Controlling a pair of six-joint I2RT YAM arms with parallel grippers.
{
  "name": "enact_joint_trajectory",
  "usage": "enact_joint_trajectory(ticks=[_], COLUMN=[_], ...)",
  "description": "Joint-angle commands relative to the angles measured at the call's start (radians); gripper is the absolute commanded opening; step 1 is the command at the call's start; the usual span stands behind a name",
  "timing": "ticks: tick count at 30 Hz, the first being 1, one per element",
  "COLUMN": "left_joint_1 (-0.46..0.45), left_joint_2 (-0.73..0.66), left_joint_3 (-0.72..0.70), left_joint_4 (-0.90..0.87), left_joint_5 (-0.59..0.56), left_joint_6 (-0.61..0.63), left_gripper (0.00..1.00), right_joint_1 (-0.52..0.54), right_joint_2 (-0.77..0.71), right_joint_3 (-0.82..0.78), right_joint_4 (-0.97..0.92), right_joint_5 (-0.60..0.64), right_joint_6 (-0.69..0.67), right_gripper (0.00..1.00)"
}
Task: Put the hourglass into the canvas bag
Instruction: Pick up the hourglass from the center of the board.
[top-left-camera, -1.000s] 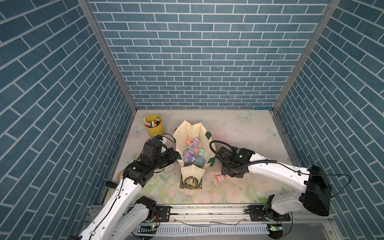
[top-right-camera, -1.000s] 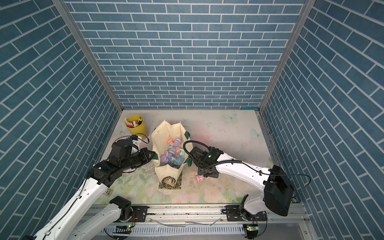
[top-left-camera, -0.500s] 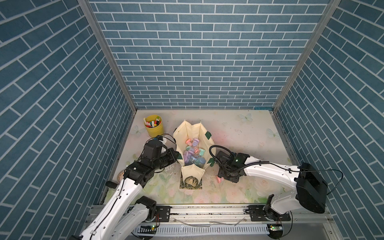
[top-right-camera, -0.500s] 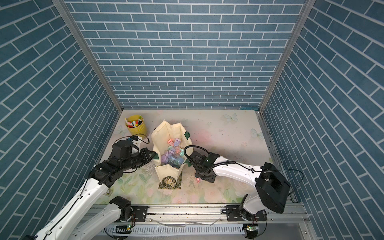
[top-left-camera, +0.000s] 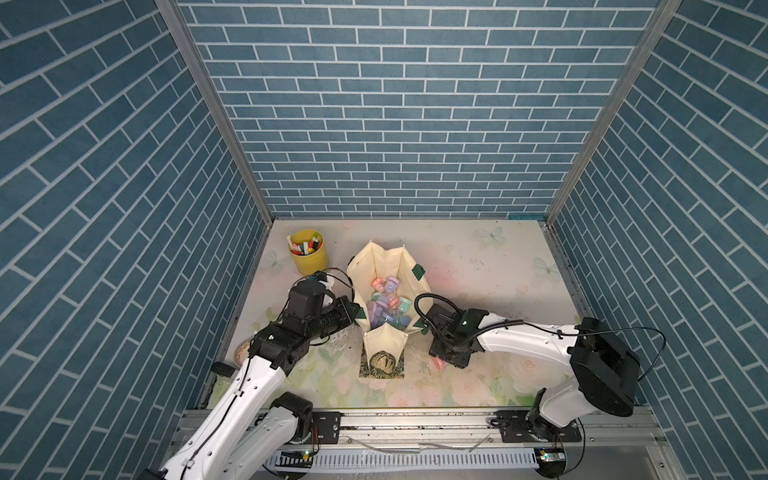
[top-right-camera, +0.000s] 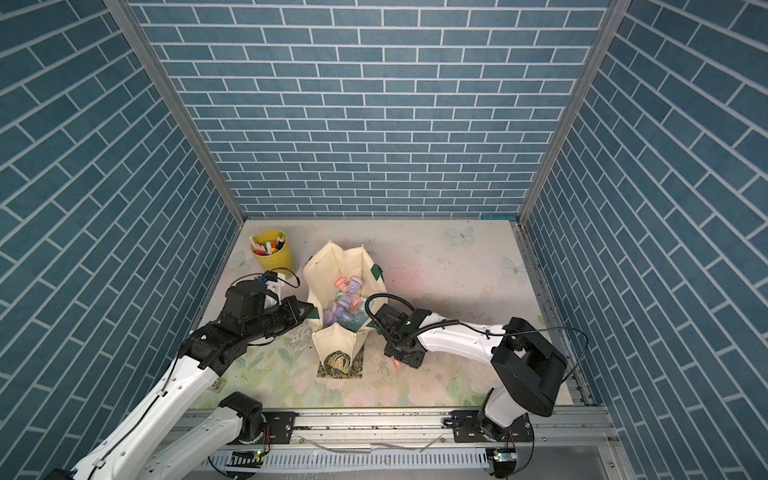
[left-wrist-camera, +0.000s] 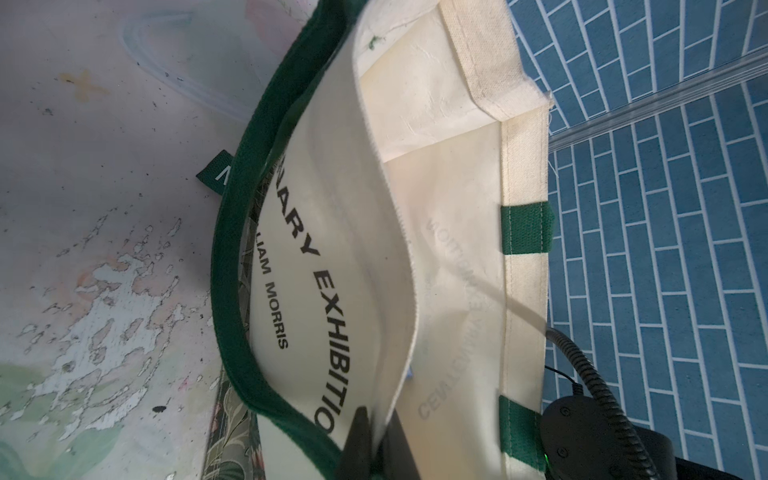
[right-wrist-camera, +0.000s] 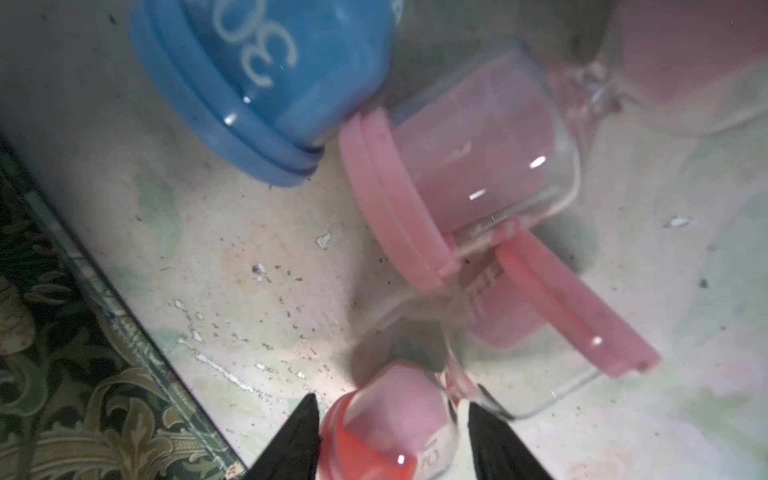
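The cream canvas bag (top-left-camera: 376, 266) (top-right-camera: 328, 266) stands open mid-table with several pastel hourglasses (top-left-camera: 388, 305) inside. My left gripper (top-left-camera: 355, 309) (left-wrist-camera: 376, 432) is shut on the bag's left wall (left-wrist-camera: 353, 208), pinching the canvas edge. Just right of the bag's near end, my right gripper (top-left-camera: 440, 361) (right-wrist-camera: 391, 403) is low over the table and open. Its jaws straddle one bulb of a pink hourglass (right-wrist-camera: 386, 432) (top-right-camera: 397, 365) lying there; one finger touches its cap. A second pink hourglass (right-wrist-camera: 457, 166) and a blue-capped one (right-wrist-camera: 266, 83) lie beside it.
A yellow pen cup (top-left-camera: 309, 259) stands at the back left. The bag's green-gold patterned end panel (top-left-camera: 382, 363) (right-wrist-camera: 83, 395) lies flat on the table close to my right gripper. Blue brick walls close in three sides.
My right arm has moved nearer and leftwards, down over the pink hourglass, and its jaws have narrowed around it. The left arm and the bag have not moved.
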Motion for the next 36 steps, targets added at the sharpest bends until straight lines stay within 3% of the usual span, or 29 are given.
enact_joint_trajectory(ticks=[1, 8, 19, 31, 36], left_joint_1=[0.006, 0.008, 0.007, 0.009, 0.009], left_joint_2=[0.002, 0.000, -0.018, -0.029, -0.031], left_joint_3=[-0.020, -0.009, -0.018, -0.013, -0.007], left_joint_4=[-0.007, -0.021, -0.027, -0.041, -0.054], left_joint_5=[-0.003, -0.005, -0.009, -0.011, -0.010], left_joint_6=[0.000, 0.005, -0.001, 0.002, 0.005], left_gripper=[0.00, 0.00, 0.00, 0.00, 0.00], right_joint_1=[-0.004, -0.012, -0.012, 0.038, 0.036], right_joint_2=[0.055, 0.082, 0.019, -0.138, -0.250], right_joint_3=[-0.015, -0.014, -0.026, 0.120, 0.187], right_joint_4=[-0.004, 0.007, -0.003, -0.262, -0.416], right_joint_5=[-0.027, -0.046, -0.002, 0.215, 0.367], right_joint_6=[0.059, 0.052, 0.048, -0.002, -0.035], right_gripper=[0.58, 0.58, 0.29, 0.14, 0.09])
